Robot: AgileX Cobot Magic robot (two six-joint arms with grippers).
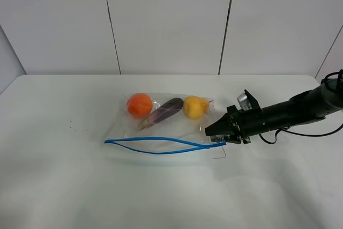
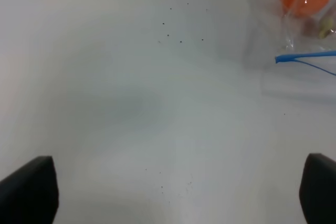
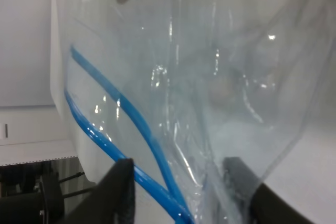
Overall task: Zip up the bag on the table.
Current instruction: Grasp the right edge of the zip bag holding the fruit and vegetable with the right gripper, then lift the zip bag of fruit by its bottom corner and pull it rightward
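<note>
White matte table [image 1: 53,186] seen from above, with both wrist views. A clear crinkly plastic zip bag [image 1: 171,132] is lying flat near the middle of the table, somewhat closer to its far edge. Its blue zipper strip [image 1: 155,146] is facing the near edge. The strip's two tracks are bowing apart along the middle and meeting at the left end. A round orange [image 1: 139,105], a dark purple eggplant [image 1: 163,112] and a yellow pear [image 1: 194,107] are showing through the plastic along the bag's far side.

The right gripper [image 1: 209,131] is reaching in low from the table's right edge. Its black fingers [image 3: 122,192] are straddling the right end of the zipper strip. They are closing but not yet pinching the plastic.

The left gripper [image 2: 176,190] is hovering over bare table left of the bag, its fingers [image 2: 31,190] spread wide and grasping nothing.
</note>
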